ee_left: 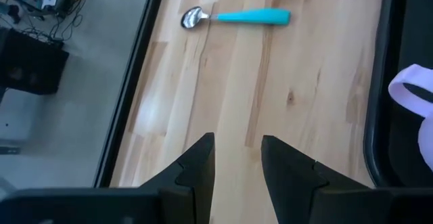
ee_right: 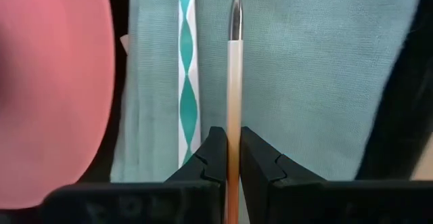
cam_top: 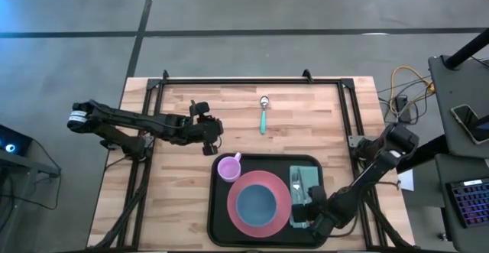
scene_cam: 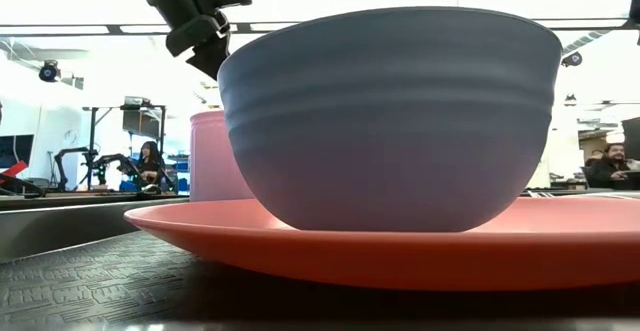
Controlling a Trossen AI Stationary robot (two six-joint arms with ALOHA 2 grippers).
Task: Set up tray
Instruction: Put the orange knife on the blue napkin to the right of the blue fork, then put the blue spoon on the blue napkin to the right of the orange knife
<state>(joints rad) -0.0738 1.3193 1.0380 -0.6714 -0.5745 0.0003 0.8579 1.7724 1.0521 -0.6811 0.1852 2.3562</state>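
The black tray (cam_top: 220, 211) lies at the table's near edge. It carries a pink plate (cam_top: 260, 207) with a blue-grey bowl (cam_top: 255, 202), a lilac cup (cam_top: 228, 167) and a teal napkin (cam_top: 308, 178). A utensil with a teal-and-white handle (ee_right: 187, 82) lies on the napkin. My right gripper (ee_right: 233, 137) (cam_top: 304, 209) is over the napkin's near end, shut on a utensil with a cream-orange handle. My left gripper (ee_left: 237, 143) (cam_top: 212, 140) hangs open above bare wood just beyond the tray's far-left corner. A teal-handled spoon (cam_top: 263, 115) lies flat on the table farther off. My right gripper pinches the cream-orange handle (ee_right: 233, 88) between its two fingers. The utensil runs straight ahead from the fingertips, its metal shaft (ee_right: 235, 11) pointing away over the napkin. Whether it rests on the napkin or hangs just above it, I cannot tell.
A black frame (cam_top: 252, 80) runs round the table's far and side edges. Bare wood lies between the spoon and the tray. In the low view the bowl (scene_cam: 390, 121) and plate (scene_cam: 400, 241) fill the foreground. People and equipment stand in the room behind.
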